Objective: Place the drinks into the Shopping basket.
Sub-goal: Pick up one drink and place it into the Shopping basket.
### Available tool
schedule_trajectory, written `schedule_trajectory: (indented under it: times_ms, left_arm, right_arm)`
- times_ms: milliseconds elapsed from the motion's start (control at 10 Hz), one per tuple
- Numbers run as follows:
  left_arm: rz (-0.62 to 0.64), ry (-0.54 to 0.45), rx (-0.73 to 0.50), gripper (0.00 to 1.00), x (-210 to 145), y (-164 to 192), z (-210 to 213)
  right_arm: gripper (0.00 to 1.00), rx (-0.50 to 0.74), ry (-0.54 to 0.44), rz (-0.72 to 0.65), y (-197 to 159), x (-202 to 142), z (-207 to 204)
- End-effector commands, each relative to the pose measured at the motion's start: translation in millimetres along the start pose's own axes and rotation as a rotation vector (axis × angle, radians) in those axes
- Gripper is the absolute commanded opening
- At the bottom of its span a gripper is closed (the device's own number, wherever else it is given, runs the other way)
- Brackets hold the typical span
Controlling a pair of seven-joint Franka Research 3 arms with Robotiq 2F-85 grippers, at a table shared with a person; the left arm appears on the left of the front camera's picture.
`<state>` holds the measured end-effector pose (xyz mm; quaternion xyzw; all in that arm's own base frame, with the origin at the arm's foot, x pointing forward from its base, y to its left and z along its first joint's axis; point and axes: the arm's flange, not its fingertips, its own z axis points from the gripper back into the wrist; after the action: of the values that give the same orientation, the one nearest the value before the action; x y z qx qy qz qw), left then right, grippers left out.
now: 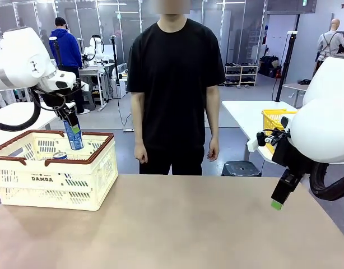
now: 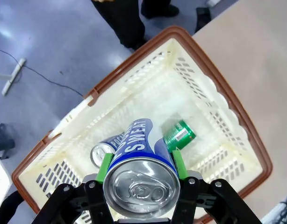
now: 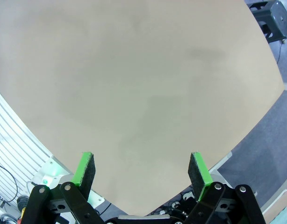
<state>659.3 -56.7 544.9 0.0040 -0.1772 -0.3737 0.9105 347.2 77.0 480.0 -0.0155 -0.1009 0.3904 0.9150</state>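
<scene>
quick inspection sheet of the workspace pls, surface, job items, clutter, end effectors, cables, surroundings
surface: tan table, bare apart from the basket.
job's things: Shopping basket at the table's left; blue can held above it; second blue can and green can lying inside.
clutter: nothing seen.
end effectors: left end effector shut on the blue can; right end effector open over bare table.
cables: one cable on the floor beyond the basket.
surroundings: person standing at the far side, hands down; yellow basket on another table.
</scene>
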Motion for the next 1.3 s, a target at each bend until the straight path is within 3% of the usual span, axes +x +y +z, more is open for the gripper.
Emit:
schedule_trajectory:
  times_ms: [0, 300, 600, 1200]
  left_arm:
    - [0.009, -0.052, 0.016, 0.58, -12, -12, -10]
    - [0.016, -0.017, 0.023, 0.58, -23, -26, -41]
    - [0.052, -0.058, 0.041, 0.58, -32, -33, -72]
    - [0.085, -0.046, 0.035, 0.58, -37, -38, -104]
  right_arm:
    - [1.0, -0.003, 0.008, -0.002, -1, 2, 1]
    - [1.0, -0.003, 0.008, -0.002, -1, 2, 1]
    - [1.0, -0.003, 0.008, -0.002, -1, 2, 1]
    - [1.0, -0.003, 0.008, -0.002, -1, 2, 1]
